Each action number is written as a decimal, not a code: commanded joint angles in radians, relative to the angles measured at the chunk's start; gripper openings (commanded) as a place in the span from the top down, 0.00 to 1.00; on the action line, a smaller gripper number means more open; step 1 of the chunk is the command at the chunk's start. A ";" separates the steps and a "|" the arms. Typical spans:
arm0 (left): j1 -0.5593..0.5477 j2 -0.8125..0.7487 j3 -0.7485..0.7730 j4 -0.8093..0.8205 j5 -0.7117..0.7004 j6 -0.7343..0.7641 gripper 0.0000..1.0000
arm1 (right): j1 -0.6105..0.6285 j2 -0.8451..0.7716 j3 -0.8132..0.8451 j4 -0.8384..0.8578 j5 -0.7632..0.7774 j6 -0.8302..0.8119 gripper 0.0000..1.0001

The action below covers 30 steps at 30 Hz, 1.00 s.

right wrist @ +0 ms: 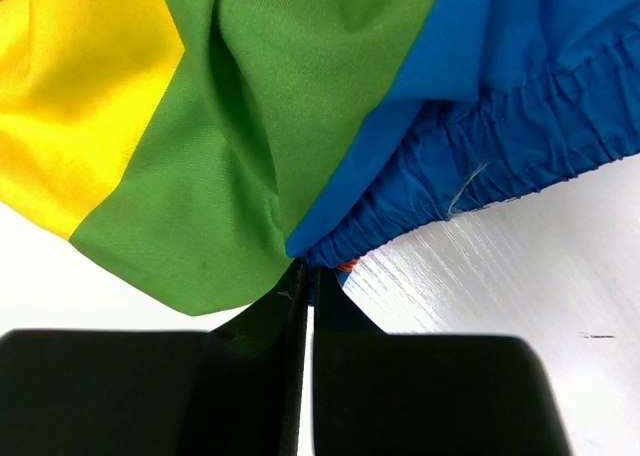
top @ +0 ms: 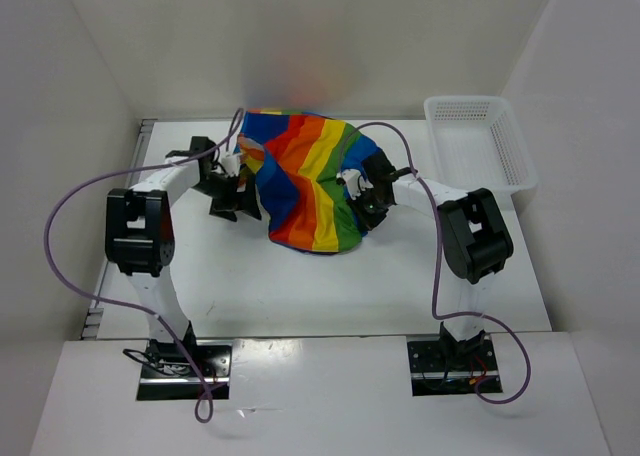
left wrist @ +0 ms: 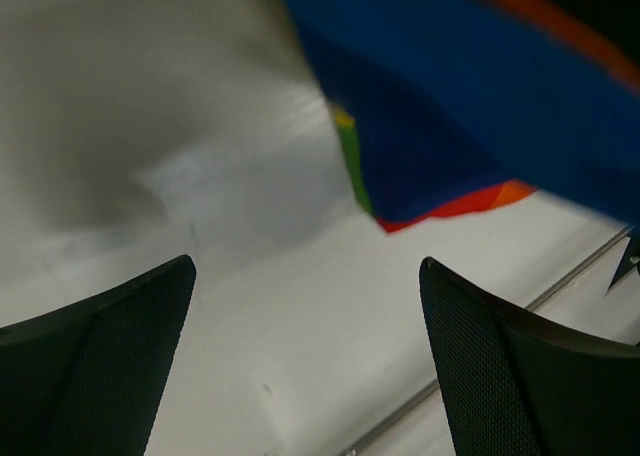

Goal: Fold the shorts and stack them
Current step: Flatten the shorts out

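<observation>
Beside the shorts (top: 300, 181), the left end effector (left wrist: 307, 271) gapes empty (right end effector (right wrist: 306, 274) pinches their edge).

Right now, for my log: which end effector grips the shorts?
The right end effector, shut on the shorts; the left end effector stands open, empty.

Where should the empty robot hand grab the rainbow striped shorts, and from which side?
Take the soft rainbow-striped cloth shorts by the blue corner on their left edge, coming from the left with the open left gripper. That corner points toward its jaws, with white table beneath. The right gripper already pinches the opposite side.
</observation>
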 commanded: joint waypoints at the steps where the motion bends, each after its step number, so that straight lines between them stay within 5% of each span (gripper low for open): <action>1: 0.006 0.076 0.077 0.187 0.073 0.004 0.01 | 0.008 0.029 0.015 -0.028 -0.013 -0.027 1.00; 10: -0.046 0.194 0.176 0.301 0.110 0.004 0.01 | 0.008 0.029 0.006 -0.037 -0.050 -0.027 1.00; 16: -0.165 0.260 0.395 0.255 0.167 0.004 0.01 | 0.008 0.047 0.035 -0.037 -0.050 -0.027 1.00; 18: -0.189 0.270 0.427 0.225 0.190 0.004 0.08 | 0.008 0.047 0.035 -0.037 -0.050 -0.027 1.00; 19: -0.189 0.280 0.437 0.224 0.190 0.004 0.22 | 0.008 0.047 0.035 -0.037 -0.050 -0.027 1.00; 21: -0.200 0.280 0.447 0.215 0.169 0.004 0.34 | 0.008 0.038 0.026 -0.037 -0.050 -0.027 1.00; 25: -0.218 0.228 0.447 0.175 0.066 0.004 0.24 | 0.008 0.029 -0.002 -0.037 -0.050 -0.036 1.00; 30: -0.229 0.181 0.415 0.166 -0.026 0.004 0.27 | 0.008 0.029 0.009 -0.037 -0.050 -0.036 1.00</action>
